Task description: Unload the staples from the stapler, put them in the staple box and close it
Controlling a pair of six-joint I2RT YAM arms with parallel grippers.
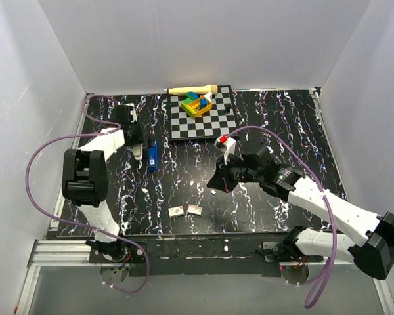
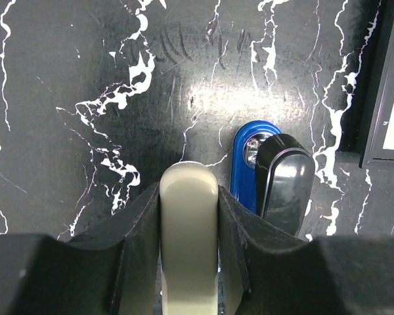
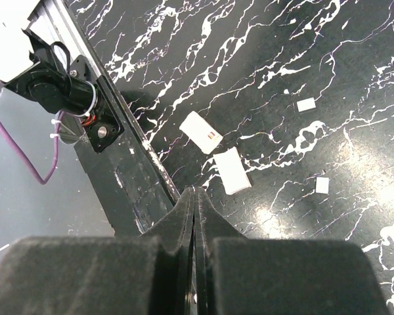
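Observation:
The blue stapler [image 1: 152,156] lies on the black marbled table left of centre. In the left wrist view the stapler [image 2: 244,167] shows its black end [image 2: 284,180] and a silvery inner part [image 2: 251,149]. It lies just right of my left gripper [image 2: 189,190], apart from the fingers. That gripper [image 1: 137,143] is shut on a cream rounded bar [image 2: 188,223]; whether the bar belongs to the stapler I cannot tell. My right gripper [image 3: 194,191] is shut on nothing and hovers over the middle of the table. The staples are hidden.
A checkerboard [image 1: 213,123] with coloured blocks [image 1: 197,104] lies at the back, a wooden stick [image 1: 192,89] behind it. Two white cards [image 3: 232,170] [image 3: 200,131] and small white bits [image 3: 306,104] lie near the front edge. White walls enclose three sides.

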